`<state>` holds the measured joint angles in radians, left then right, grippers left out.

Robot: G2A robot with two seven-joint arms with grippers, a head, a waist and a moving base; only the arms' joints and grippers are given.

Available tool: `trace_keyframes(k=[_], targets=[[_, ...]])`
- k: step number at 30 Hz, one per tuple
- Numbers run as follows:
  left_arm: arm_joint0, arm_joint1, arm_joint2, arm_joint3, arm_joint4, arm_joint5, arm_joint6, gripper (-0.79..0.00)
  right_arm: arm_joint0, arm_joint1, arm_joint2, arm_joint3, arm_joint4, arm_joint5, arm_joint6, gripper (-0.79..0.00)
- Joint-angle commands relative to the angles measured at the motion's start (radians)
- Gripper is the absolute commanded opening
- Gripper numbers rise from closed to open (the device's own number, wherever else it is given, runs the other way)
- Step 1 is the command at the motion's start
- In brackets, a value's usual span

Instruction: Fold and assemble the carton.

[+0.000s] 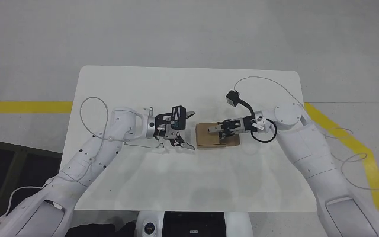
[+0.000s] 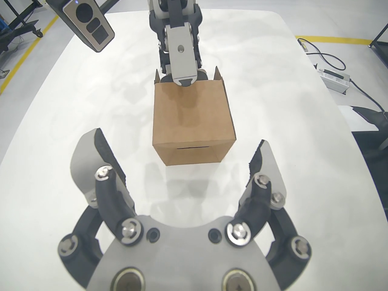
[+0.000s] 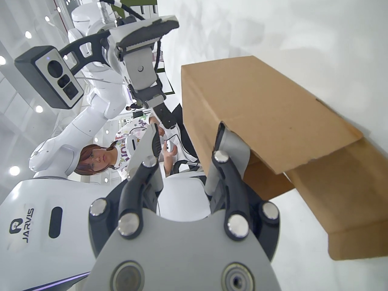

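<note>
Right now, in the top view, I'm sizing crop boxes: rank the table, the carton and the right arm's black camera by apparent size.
Largest: table.
Next: carton.
Smallest: black camera; it rides above the table, nearer the lens, yet looks clearly smaller than the carton.

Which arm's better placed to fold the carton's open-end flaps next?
Right, likely. The right gripper sits at the open, flapped end of the carton; the left gripper faces the closed end, apart from it, jaws open.
</note>
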<state>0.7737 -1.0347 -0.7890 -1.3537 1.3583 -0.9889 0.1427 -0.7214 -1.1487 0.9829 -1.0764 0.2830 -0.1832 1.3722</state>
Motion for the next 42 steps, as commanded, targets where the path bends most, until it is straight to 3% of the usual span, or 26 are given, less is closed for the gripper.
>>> trace_keyframes(k=[1,19,22,24,25,34,42], targets=[[0.003,-0.002,0.006,-0.006,0.003,0.002,-0.009,0.0,-0.006,0.007,0.016,-0.001,-0.005,0.001,0.003,-0.456],[0.017,-0.038,0.037,-0.015,-0.056,0.098,-0.127,0.0,-0.135,0.088,0.202,-0.229,-0.072,0.06,0.056,-0.459],[0.02,-0.041,0.037,-0.017,-0.066,0.098,-0.146,0.0,-0.165,0.105,0.245,-0.279,-0.087,0.073,0.078,-0.539],[0.02,-0.043,0.036,-0.018,-0.069,0.098,-0.154,0.0,-0.191,0.116,0.268,-0.317,-0.105,0.087,0.096,-0.767],[0.021,-0.043,0.035,-0.018,-0.071,0.099,-0.158,0.0,-0.206,0.12,0.277,-0.335,-0.105,0.092,0.106,-0.785],[0.007,-0.054,0.034,0.005,-0.057,0.104,-0.156,0.0,-0.302,0.14,0.266,-0.402,-0.161,0.114,0.137,-0.785],[-0.004,-0.065,0.04,0.027,-0.051,0.093,-0.145,0.0,-0.304,0.14,0.223,-0.358,-0.223,0.13,0.057,-0.785]])
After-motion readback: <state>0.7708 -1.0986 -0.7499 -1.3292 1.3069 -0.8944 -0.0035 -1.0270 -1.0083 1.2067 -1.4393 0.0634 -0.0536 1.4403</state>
